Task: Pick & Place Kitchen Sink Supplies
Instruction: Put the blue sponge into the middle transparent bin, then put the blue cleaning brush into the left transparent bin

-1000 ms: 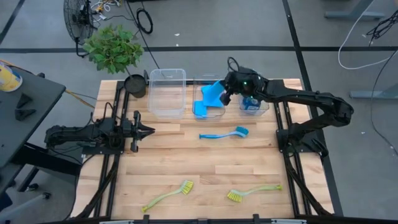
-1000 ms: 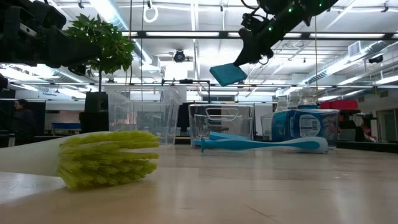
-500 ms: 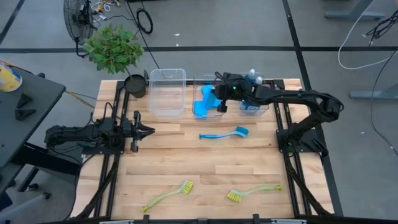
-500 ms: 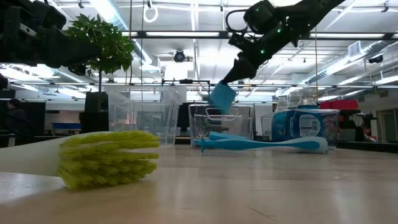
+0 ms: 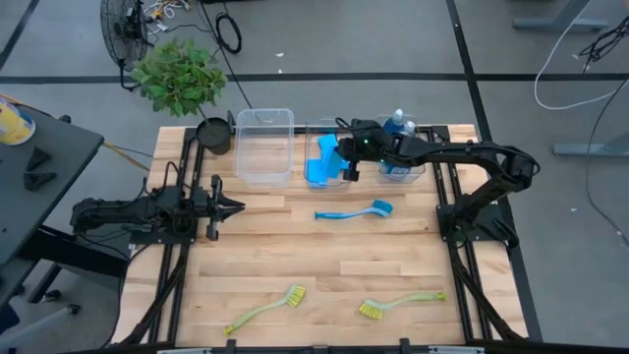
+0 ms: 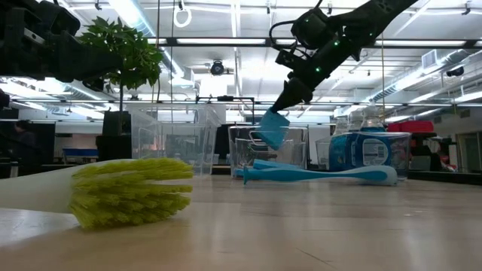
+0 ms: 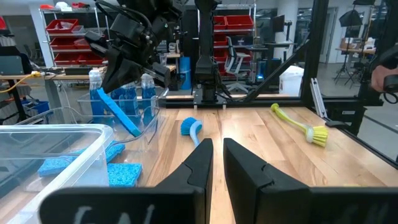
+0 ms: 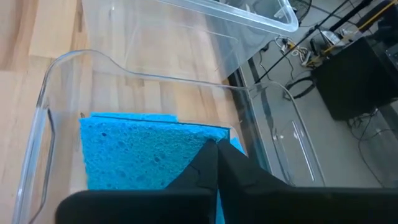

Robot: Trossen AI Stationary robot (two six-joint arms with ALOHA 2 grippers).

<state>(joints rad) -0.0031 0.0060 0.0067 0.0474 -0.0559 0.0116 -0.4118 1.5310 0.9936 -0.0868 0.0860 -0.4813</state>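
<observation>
I have the right claw [image 5: 344, 163] clenched on a flat blue rectangular sponge [image 6: 273, 128], tilted over the middle clear plastic bin [image 5: 316, 133] at the worktop's [image 5: 324, 246] 12 o'clock. Blue long-handled brush [image 5: 354, 211] lies just nearer me. Left claw [image 5: 234, 206] rests slightly open at 9 o'clock.

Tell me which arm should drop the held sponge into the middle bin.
Right. The right gripper is shut on the sponge, tilted over the middle bin, where other sponges lie. The left gripper rests near the table's left edge, well away.
</observation>
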